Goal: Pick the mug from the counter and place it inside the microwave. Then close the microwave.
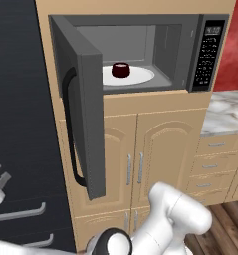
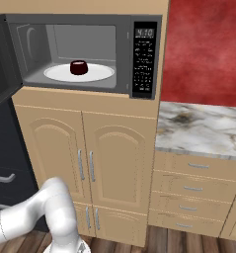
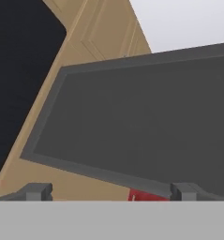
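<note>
The mug (image 1: 120,69) sits on the white plate (image 1: 140,77) inside the microwave (image 2: 139,29); glossy and likely slippery, it needs no more handling. The stiff door (image 1: 85,114) hangs wide, best pushed on its flat face. The hand (image 3: 111,192) is spread, empty.

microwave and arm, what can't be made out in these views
- Microwave keypad: button labels too small in both base views.
- Door: its inner face is turned away in the left base view; the right base view's left edge cuts it off.
- Mug: handle not visible.
- End effector: fingertips mostly cut off in the hand view.
</note>
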